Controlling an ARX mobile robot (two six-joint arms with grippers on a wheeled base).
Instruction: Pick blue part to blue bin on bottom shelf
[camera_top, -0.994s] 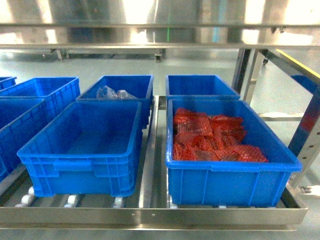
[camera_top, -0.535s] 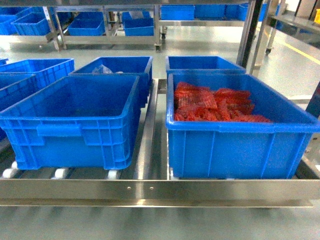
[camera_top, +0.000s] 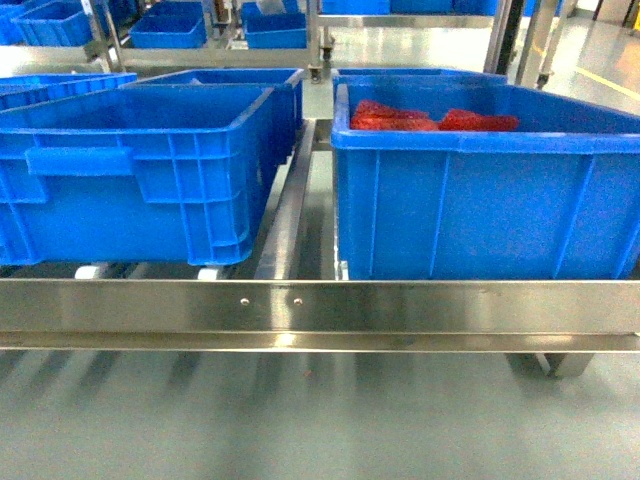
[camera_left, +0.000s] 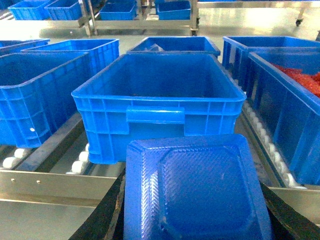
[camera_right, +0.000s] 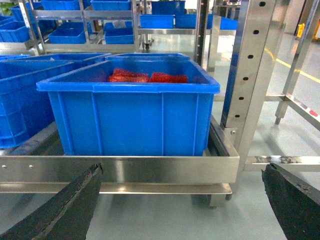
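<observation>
L wrist cam: left hand (camera_left: 192, 220) holds the blue part (camera_left: 195, 187), a glossy moulded plastic tray w/ a square embossed centre and fine ribbed texture. Dark fingers (camera_left: 102, 217) show at both lower edges, clamped on its sides. The part sits just in front of the empty blue bin (camera_left: 160, 102), a ribbed-wall rectangular crate w/ a moulded handle lip. The bin rests on white rollers on the bottom shelf (camera_top: 320, 310), brushed stainless, flat shiny front rail w/ 2 small screws. Right of it, a second blue crate (camera_top: 480, 185) holds red mesh-looking parts (camera_top: 435, 118). R wrist cam: right hand (camera_right: 180, 210) wide open, nothing held, rough black fingers far apart, facing the red-parts crate across the rail.
</observation>
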